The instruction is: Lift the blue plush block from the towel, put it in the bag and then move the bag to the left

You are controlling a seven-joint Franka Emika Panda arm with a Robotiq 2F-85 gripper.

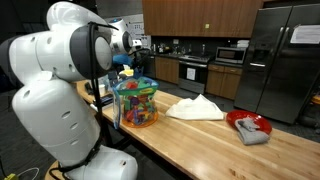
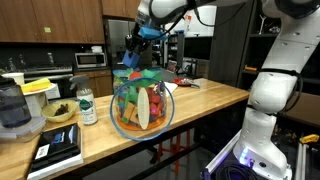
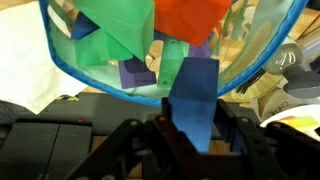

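Note:
My gripper (image 3: pixel 195 125) is shut on the blue plush block (image 3: pixel 195 95) and holds it just above the open top of the bag (image 3: pixel 90 70). The bag is see-through with a greenish-blue rim and multicoloured pieces inside. It stands upright on the wooden counter in both exterior views (image 1: pixel 136 103) (image 2: pixel 142 105). The blue block shows over the bag's top in both exterior views (image 1: pixel 126 72) (image 2: pixel 135 60). The white rumpled towel (image 1: pixel 195 108) lies on the counter beside the bag, with nothing on it.
A red bowl (image 1: pixel 247 124) sits with a grey cloth (image 1: pixel 252 134) further along the counter. A bottle (image 2: pixel 87 106), a bowl (image 2: pixel 58 112), a blender (image 2: pixel 14 105) and a black book (image 2: pixel 58 148) stand near the bag. The counter edge (image 2: pixel 180 130) runs close by.

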